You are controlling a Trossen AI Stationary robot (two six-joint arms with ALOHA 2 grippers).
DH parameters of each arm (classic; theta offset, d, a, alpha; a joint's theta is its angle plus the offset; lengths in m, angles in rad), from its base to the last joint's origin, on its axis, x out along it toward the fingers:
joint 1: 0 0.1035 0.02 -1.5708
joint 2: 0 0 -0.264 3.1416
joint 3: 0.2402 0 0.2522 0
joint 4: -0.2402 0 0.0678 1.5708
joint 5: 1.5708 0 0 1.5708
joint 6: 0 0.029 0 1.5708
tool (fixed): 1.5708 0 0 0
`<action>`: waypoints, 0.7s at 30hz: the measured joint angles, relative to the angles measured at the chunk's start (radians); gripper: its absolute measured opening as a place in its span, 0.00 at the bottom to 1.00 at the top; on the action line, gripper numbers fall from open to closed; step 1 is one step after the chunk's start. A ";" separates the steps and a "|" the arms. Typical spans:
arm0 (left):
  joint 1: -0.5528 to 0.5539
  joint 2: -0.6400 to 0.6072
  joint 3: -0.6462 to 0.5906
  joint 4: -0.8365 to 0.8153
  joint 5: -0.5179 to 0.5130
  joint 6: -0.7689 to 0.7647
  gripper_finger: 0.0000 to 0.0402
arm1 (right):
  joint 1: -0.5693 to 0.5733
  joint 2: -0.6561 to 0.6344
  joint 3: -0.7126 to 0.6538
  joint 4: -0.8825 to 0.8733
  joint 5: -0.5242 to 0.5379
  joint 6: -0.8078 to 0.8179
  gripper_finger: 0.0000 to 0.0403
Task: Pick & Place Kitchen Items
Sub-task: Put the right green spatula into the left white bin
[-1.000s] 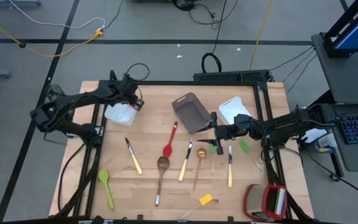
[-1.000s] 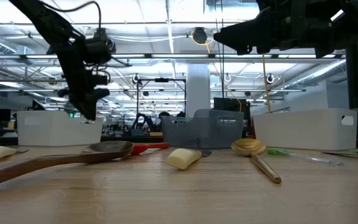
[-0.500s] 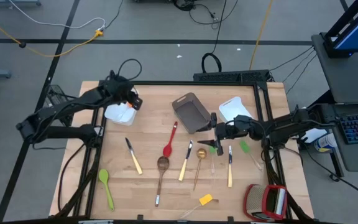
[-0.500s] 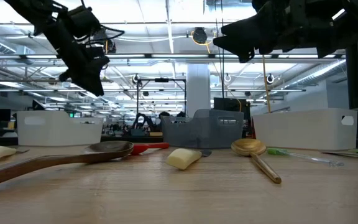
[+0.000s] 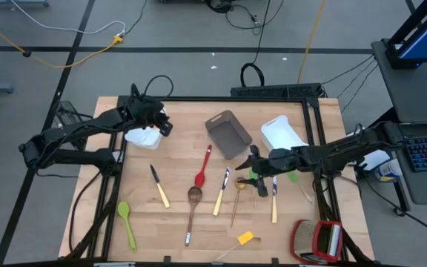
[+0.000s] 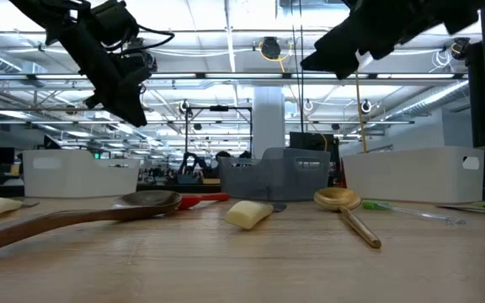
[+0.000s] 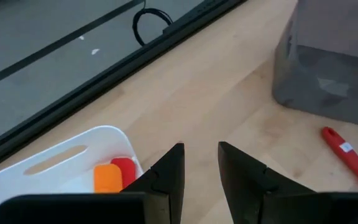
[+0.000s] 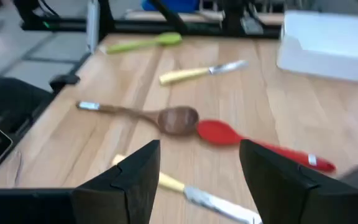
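Right gripper spread, empty, above the gold spoon for pickup; left gripper part-open, empty, beside white bin.

The wooden desk carries scattered utensils, a grey bin and two white bins.

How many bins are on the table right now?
3. The left white bin sits at the back left, the grey bin at the back middle, and the right white bin just right of it. None looks hidden.
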 joint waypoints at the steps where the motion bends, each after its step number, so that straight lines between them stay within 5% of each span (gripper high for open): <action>1: -0.005 0.000 0.000 0.006 0.000 0.000 0.25 | 0.006 0.000 0.015 -0.029 0.018 0.020 0.53; 12: -0.072 0.000 0.000 0.129 -0.001 0.079 0.25 | 0.041 0.000 0.042 -0.182 0.024 0.228 0.53; 21: -0.094 0.000 0.000 0.310 -0.001 0.134 0.25 | 0.043 0.000 0.041 -0.405 -0.027 0.554 0.53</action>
